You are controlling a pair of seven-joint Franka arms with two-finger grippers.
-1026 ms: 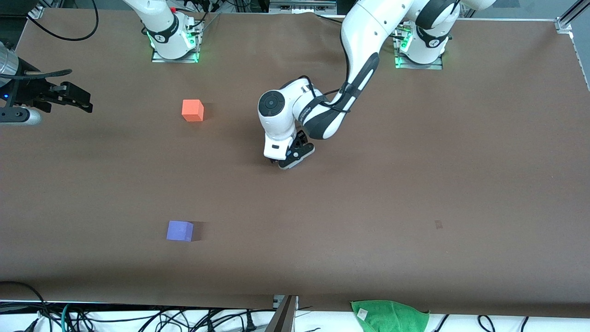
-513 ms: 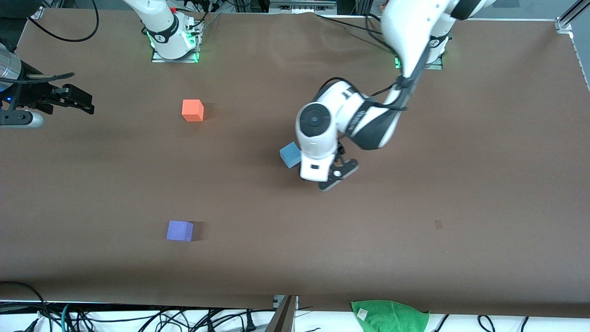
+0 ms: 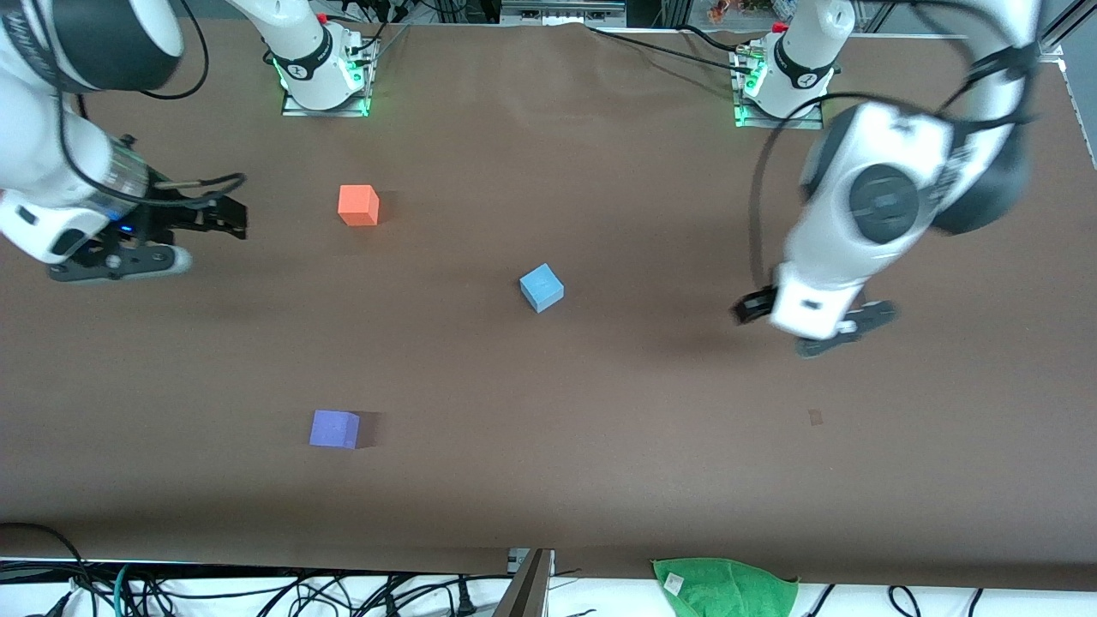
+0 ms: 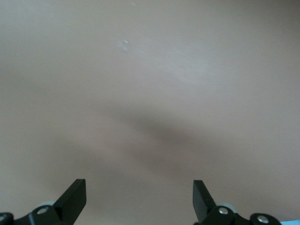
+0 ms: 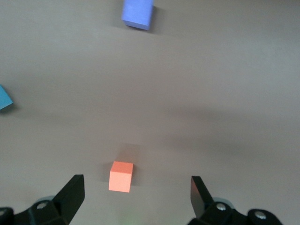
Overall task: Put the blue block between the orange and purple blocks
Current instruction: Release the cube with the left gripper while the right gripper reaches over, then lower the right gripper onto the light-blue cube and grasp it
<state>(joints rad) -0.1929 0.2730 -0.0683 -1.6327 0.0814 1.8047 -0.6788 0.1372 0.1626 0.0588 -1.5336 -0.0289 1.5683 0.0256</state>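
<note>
1. The blue block (image 3: pixel 542 287) rests free on the brown surface (image 3: pixel 600 446), turned slightly askew. I use it as the landmark for everything below.
2. The orange block (image 3: pixel 358 205) sits farther from the front camera than the blue block, toward the right arm's end of the surface. The purple block (image 3: pixel 334 428) sits nearer to that camera, also toward the right arm's end.
3. Judged from this layout, the blue block lies about midway between those 2 in depth. It is offset from the line joining them, toward the left arm's end, so the placement looks loose rather than exact.
4. My left tool (image 3: pixel 810 319) hangs over bare surface, well apart from the blue block, toward the left arm's end. Its fingers (image 4: pixel 75 199) are spread wide and hold nothing, which fits a block already set down.
5. My right tool (image 3: pixel 206 224) hovers beside the orange block, toward the right arm's end. Its fingers (image 5: pixel 71 194) are also spread and empty; this arm is moving in over the surface.
</note>
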